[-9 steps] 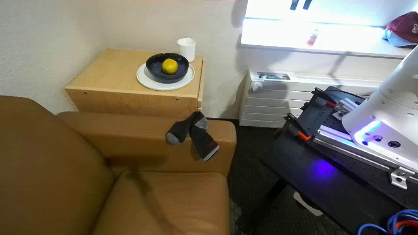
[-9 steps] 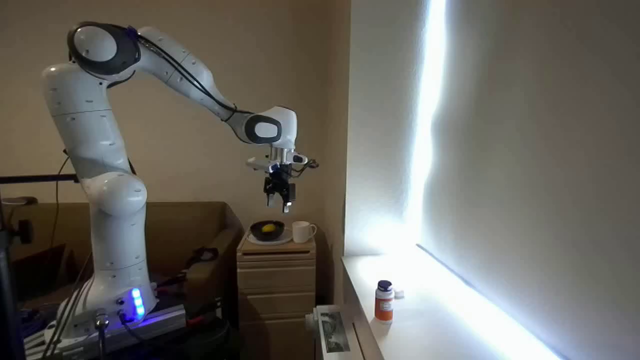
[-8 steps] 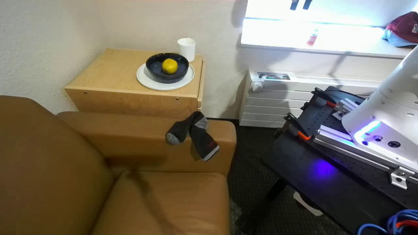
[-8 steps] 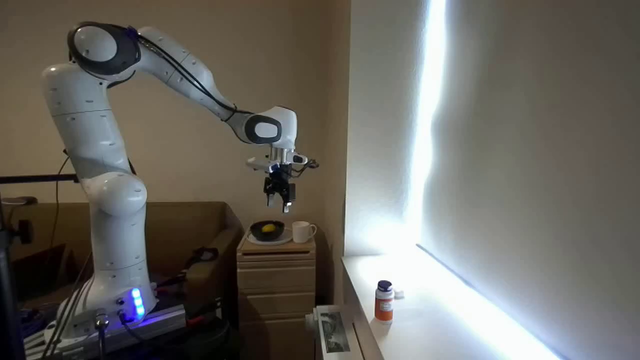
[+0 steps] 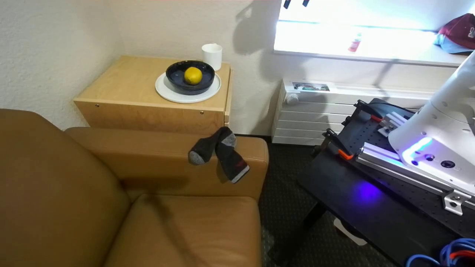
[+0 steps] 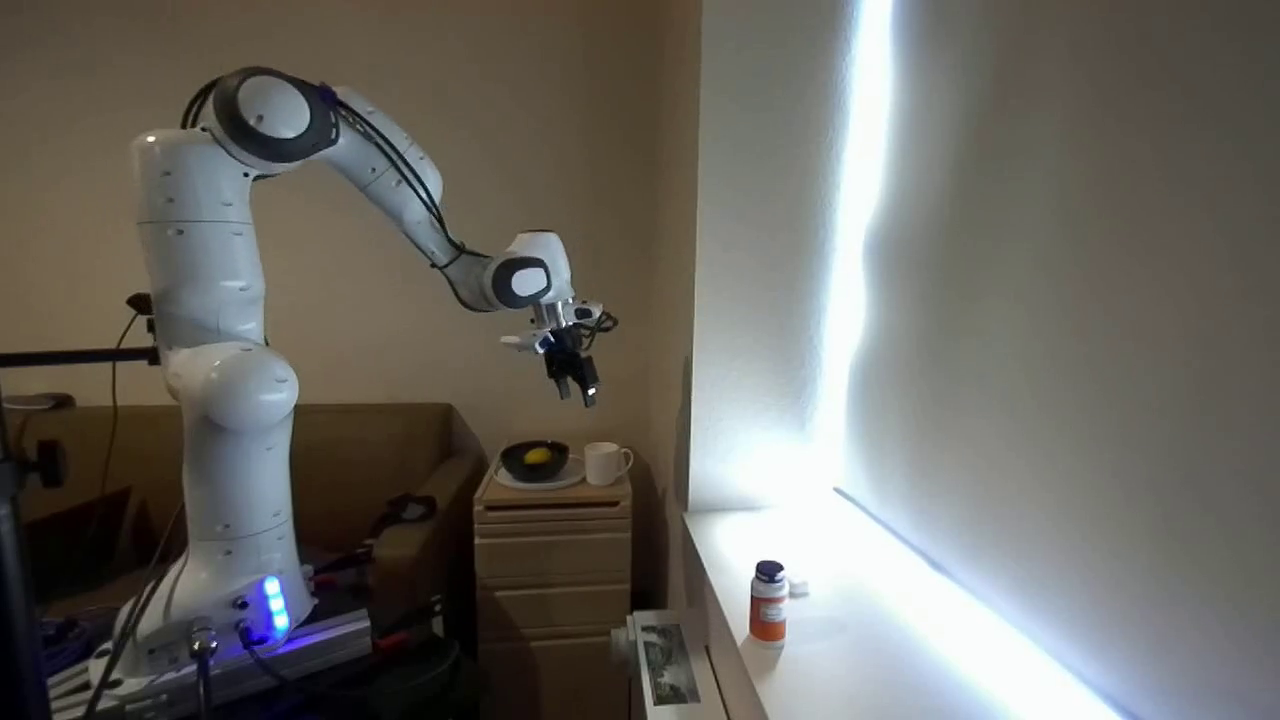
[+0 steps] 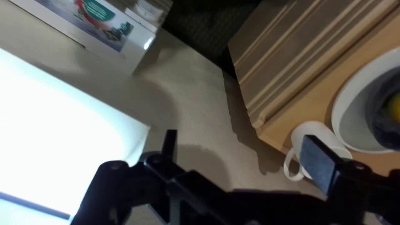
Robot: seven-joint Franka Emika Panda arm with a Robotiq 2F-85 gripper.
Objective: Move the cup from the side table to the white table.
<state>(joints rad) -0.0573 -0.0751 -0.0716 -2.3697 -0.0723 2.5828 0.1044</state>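
The white cup (image 5: 212,58) stands upright on the side table (image 5: 122,83), at its wall-side edge beside the plate. The cup also shows in an exterior view (image 6: 602,466), its handle to the right. In the wrist view the cup (image 7: 315,128) is partly hidden behind my right-hand finger. My gripper (image 6: 577,394) is open and empty, in the air above the side table and clear of the cup. Its spread fingers show in the wrist view (image 7: 240,142); its fingertips show at the top edge of an exterior view (image 5: 296,3). The white table (image 6: 870,630) is a brightly lit ledge.
A black bowl (image 5: 176,79) with a yellow fruit (image 5: 193,75) sits on a white plate (image 5: 167,93) touching or close to the cup. A bottle (image 6: 768,610) and a cap (image 5: 458,33) are on the white ledge. A radiator (image 5: 311,115) stands below it.
My arm has moved toward the side table and tilted. In the exterior views the gripper has moved slightly right and up, or left along the top edge. The cup, bowl and plate have not moved.
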